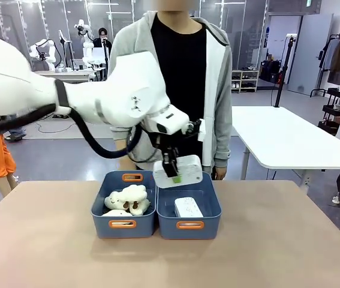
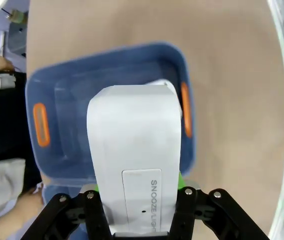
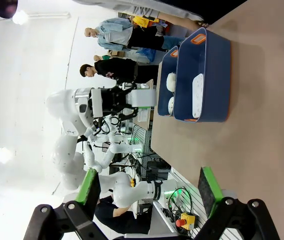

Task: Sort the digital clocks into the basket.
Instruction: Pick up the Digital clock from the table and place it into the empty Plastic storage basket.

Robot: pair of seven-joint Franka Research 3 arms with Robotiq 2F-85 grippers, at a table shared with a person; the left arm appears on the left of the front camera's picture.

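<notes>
A white digital clock (image 1: pixel 180 170) hangs just above the right-hand blue basket (image 1: pixel 208 207), with my left gripper (image 1: pixel 172 174) shut on it from above. In the left wrist view this clock (image 2: pixel 134 145) sits between the black fingers (image 2: pixel 95 220), its snooze label facing the camera, and the basket (image 2: pixel 106 70) lies below. A second white clock (image 1: pixel 188 207) rests flat inside that basket. My right gripper (image 3: pixel 149 192) stands open with nothing between its green pads, well away from the basket (image 3: pixel 217 60) above the bare table.
A twin blue bin (image 1: pixel 107 219) touches the basket's left side and holds white plush sheep (image 1: pixel 128 201). A person (image 1: pixel 184 72) stands at the far edge behind both bins. Bare tabletop (image 1: pixel 277 252) surrounds them.
</notes>
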